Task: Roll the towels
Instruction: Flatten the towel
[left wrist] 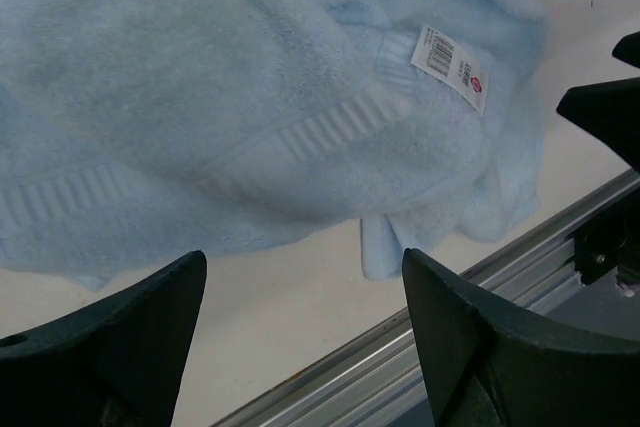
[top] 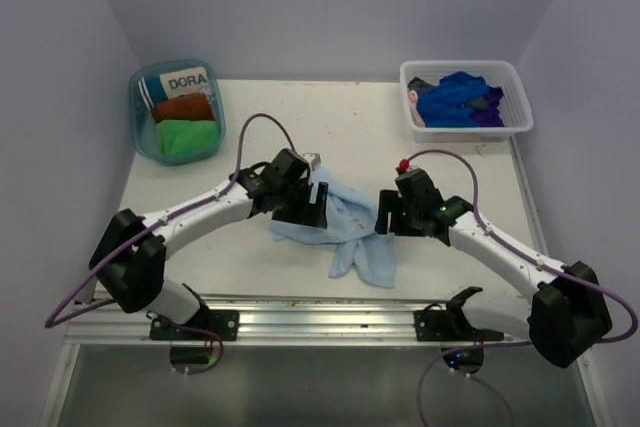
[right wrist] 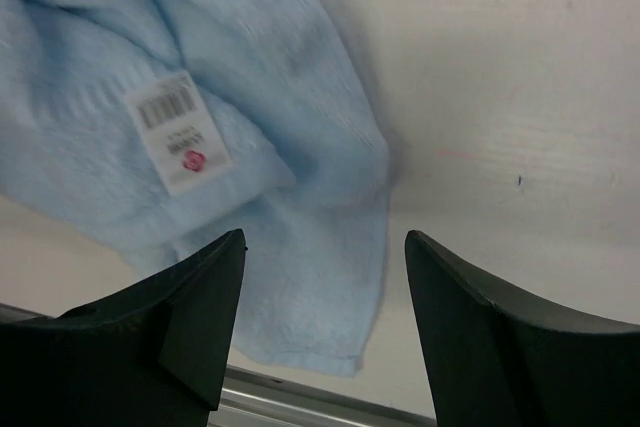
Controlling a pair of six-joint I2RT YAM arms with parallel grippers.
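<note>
Evidently, my left gripper (left wrist: 302,257) hung at the light blue towel's (top: 350,237) ten o'clock, my right gripper (right wrist: 325,237) at its three o'clock, both spread wide, gripping nothing.

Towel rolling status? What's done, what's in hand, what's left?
Done, seemingly: rust-brown towel and green towel sit rolled in the teal bin. In hand: light blue towel lies crumpled on the table, left gripper and right gripper open over it, neither gripping. Left: that one, plus dark blue towel and purple towel heaped in the white basket.
</note>
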